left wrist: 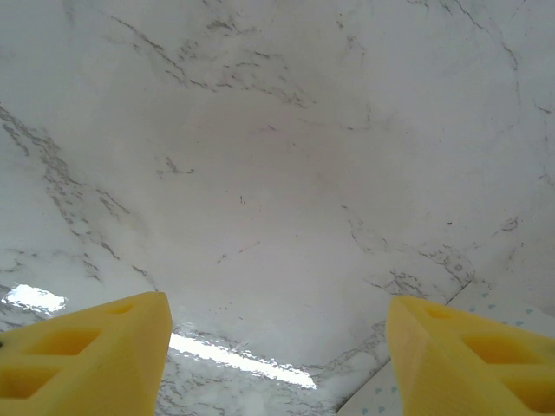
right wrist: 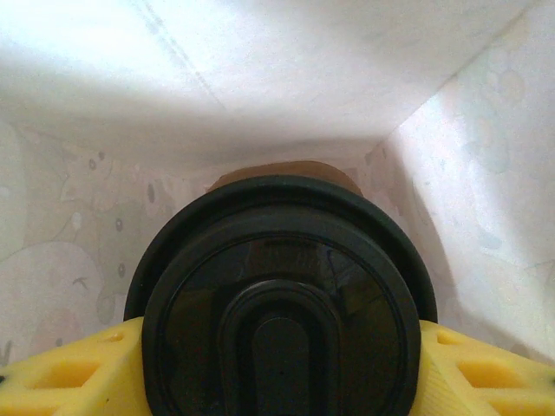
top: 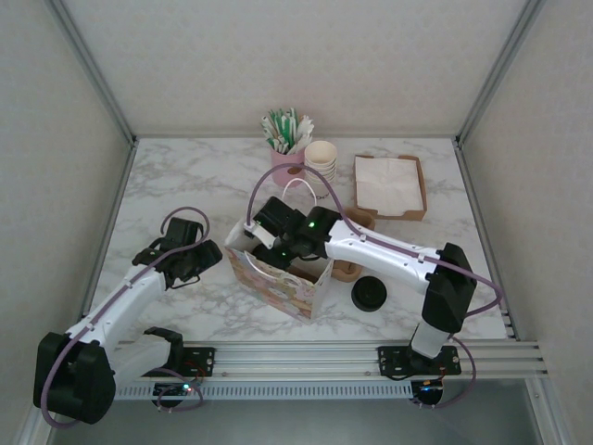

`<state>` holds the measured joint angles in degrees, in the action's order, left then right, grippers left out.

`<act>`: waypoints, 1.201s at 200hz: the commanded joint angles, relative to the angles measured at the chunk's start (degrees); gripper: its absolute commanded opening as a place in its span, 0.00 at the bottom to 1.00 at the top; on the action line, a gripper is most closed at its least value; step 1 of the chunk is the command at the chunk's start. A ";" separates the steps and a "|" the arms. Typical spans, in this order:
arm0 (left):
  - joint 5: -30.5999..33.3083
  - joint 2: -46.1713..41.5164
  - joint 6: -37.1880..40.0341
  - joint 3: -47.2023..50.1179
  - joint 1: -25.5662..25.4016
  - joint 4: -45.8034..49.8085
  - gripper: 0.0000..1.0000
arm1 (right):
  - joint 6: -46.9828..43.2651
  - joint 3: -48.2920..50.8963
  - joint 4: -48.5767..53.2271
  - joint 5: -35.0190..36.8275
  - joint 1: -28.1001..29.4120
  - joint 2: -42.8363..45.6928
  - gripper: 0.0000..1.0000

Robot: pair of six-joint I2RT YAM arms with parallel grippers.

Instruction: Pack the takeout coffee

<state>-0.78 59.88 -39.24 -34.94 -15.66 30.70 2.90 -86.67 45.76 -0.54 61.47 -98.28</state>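
The left arm [top: 120, 306] and right arm [top: 380, 250] look alike: smooth white shells between chunky black joints. A lilac cable [top: 176, 215] loops along each one. A small green light [top: 312, 222] glows on the right wrist. The left gripper [left wrist: 276, 303] and right gripper [right wrist: 277, 326] have bright yellow plastic fingers [left wrist: 82, 360], moulded with hollow pockets.

Surface: white marble [top: 185, 176] with grey veins
Centre: patterned paper bag [top: 278, 283], standing open
Back: pink cup [top: 287, 163] of green-and-white sticks; cream cup stack [top: 321, 158] just beside it
Back right: brown napkin tray [top: 419, 190]
Front right: loose black lid [top: 369, 295]
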 commanded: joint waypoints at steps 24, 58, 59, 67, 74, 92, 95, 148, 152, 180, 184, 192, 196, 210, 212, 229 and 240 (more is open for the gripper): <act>1.87 -0.92 -0.38 -0.88 -0.51 1.72 0.66 | 4.32 5.88 7.68 -2.12 -0.45 -3.04 0.50; 1.96 -0.92 -0.39 -0.83 -0.51 1.79 0.66 | 8.31 8.59 3.78 -6.73 -1.18 -2.18 0.50; 1.98 -0.91 -0.39 -0.83 -0.51 1.80 0.66 | 8.42 8.56 3.71 -6.79 -1.18 -2.14 0.50; 2.09 -0.88 -0.39 -0.83 -0.50 1.78 0.66 | 9.18 8.71 3.59 -6.69 -1.30 -2.26 0.50; 2.09 -0.91 -0.47 -0.83 -0.60 1.76 0.67 | 9.68 8.79 3.40 -7.05 -1.32 -2.29 0.50; 2.10 -0.90 -0.49 -0.75 -0.56 1.56 0.67 | 10.54 9.84 2.41 -6.98 -1.39 -1.92 0.50; 2.06 -0.90 -0.53 -0.79 -0.59 1.56 0.66 | 10.55 10.00 2.37 -6.83 -1.41 -1.99 0.50; 2.18 -0.68 -0.75 -0.74 -0.78 1.38 0.66 | 7.53 10.92 7.13 4.23 0.75 -4.77 0.50; 2.18 -0.64 -0.74 -0.75 -0.86 1.35 0.66 | 7.75 11.29 6.57 3.97 0.75 -4.42 0.50; 2.18 -0.46 -0.83 -0.92 -0.90 1.36 0.66 | 9.37 13.02 2.43 0.16 0.70 -1.25 0.50; 2.20 -0.36 -0.83 -0.92 -0.95 1.38 0.66 | 9.60 13.09 1.96 -0.38 0.72 -0.94 0.50; 2.25 -0.33 -0.88 -1.01 -0.88 1.34 0.66 | 9.99 13.07 1.12 -0.92 0.70 -0.48 0.51; 2.25 -0.28 -0.91 -1.09 -0.88 1.30 0.67 | 10.15 13.00 1.01 -0.90 0.74 -0.35 0.51; 2.25 -0.24 -0.88 -1.27 -1.03 1.34 0.66 | 10.14 12.26 1.01 -0.41 0.75 -0.17 0.53; 2.26 -0.27 -0.85 -1.27 -1.04 1.37 0.66 | 10.12 12.13 1.07 -0.27 0.69 -0.16 0.53; 2.36 -0.22 -0.83 -1.51 -1.13 1.48 0.66 | 9.76 11.32 0.76 0.98 0.73 0.56 0.56; 2.37 -0.26 -0.74 -1.54 -1.13 1.60 0.67 | 9.47 10.66 0.53 1.60 0.69 1.13 0.58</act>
<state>0.49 59.88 -39.27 -34.94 -16.10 30.70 11.40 -78.54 34.26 1.74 61.54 -94.80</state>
